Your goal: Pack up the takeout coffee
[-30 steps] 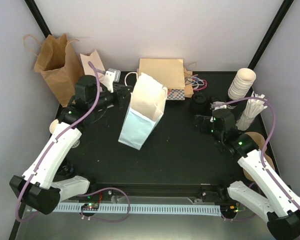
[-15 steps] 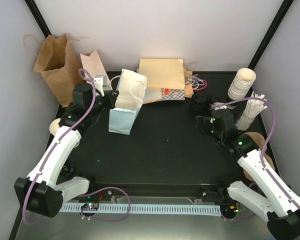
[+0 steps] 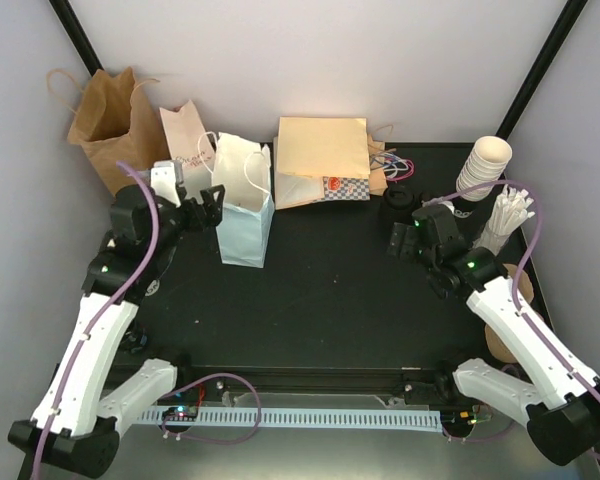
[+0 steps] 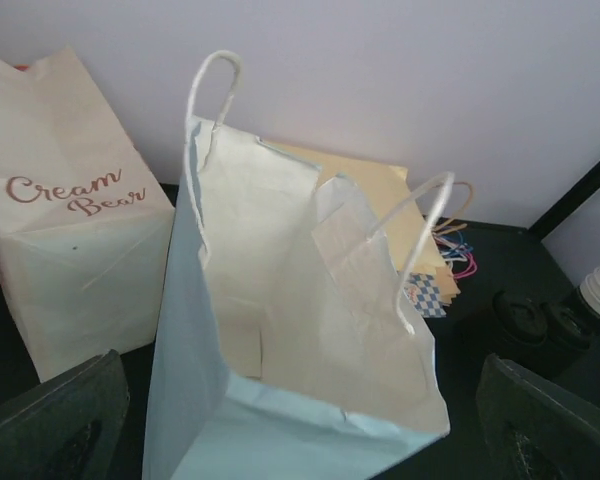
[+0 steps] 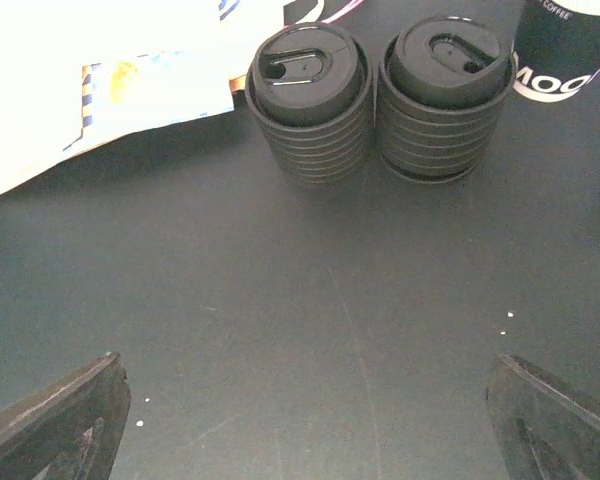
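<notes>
The takeout coffee is out of view in all three views. A light blue paper bag (image 3: 242, 210) with white cord handles stands upright with its mouth open at the back left of the black table. My left gripper (image 3: 202, 205) is open just to its left, apart from it. In the left wrist view the blue bag (image 4: 290, 330) fills the middle ahead of the left gripper (image 4: 302, 365), whose jaws stand wide. My right gripper (image 3: 405, 240) is open over bare table (image 5: 310, 300), just short of two stacks of black lids (image 5: 310, 100).
A cream "Cream Bear" bag (image 4: 65, 250) stands left of the blue bag, with a tall brown bag (image 3: 110, 125) to its left. Flat kraft bags (image 3: 323, 155) lie at the back. At the right stand a stack of bare cups (image 3: 485, 165), a dark printed cup (image 5: 565, 50) and straws (image 3: 505, 220).
The left gripper carried the tilted blue bag leftward, stood it upright, opened and drew back to the left. The right arm edged toward the lid stacks.
</notes>
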